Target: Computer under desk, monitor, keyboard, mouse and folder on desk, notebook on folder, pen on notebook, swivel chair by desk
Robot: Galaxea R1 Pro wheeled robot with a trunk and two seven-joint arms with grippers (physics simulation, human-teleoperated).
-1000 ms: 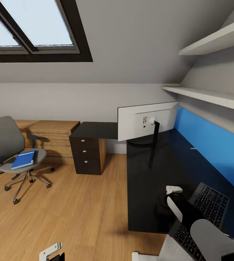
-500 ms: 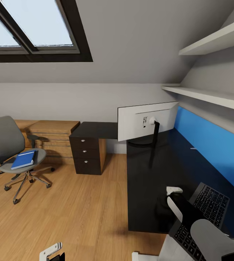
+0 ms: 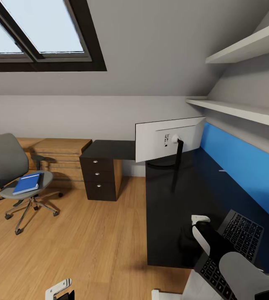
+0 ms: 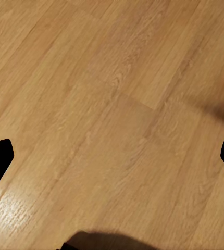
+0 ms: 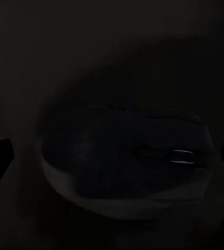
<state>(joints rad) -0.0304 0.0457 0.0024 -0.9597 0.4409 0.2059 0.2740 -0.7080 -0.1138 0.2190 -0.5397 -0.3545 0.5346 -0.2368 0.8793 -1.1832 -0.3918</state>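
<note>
A: Though the right wrist view is nearly black, the mouse (image 5: pixel 127 161) sits close under the cam on the desk (image 3: pixel 167 216), a rounded dark shell w/ a small glinting wheel. In the head view it's a dark lump (image 3: pixel 187 238) just beside the keyboard (image 3: pixel 234 246), below the right gripper (image 3: pixel 199 218).

B: Fingers?

A: Right: two dark tips at the view's edges, apart, mouse between them, no contact visible. Left gripper (image 4: pixel 112 161): tips wide apart over bare plank floor (image 4: pixel 112 104), holding nothing.

B: How will the mouse handle?

A: My guess: light, hard plastic, smooth domed top, so slippery. Best taken across the flanks, low down, not over the dome. Little to break.

B: Other items?

A: Folder (image 3: pixel 26 182): flat, bright blue, white page edges, lying on the swivel chair (image 3: pixel 13 175) seat, well apart from the desk. Prob. stiff but thin; take it by an edge that overhangs the padded seat. Monitor (image 3: pixel 169 141) upright on the desk, white back toward the cam, thin black stand. Desk top glossy black, blue back panel (image 3: pixel 242 162). Black three-drawer cabinet (image 3: pixel 101 177) near the desk's far end.
</note>
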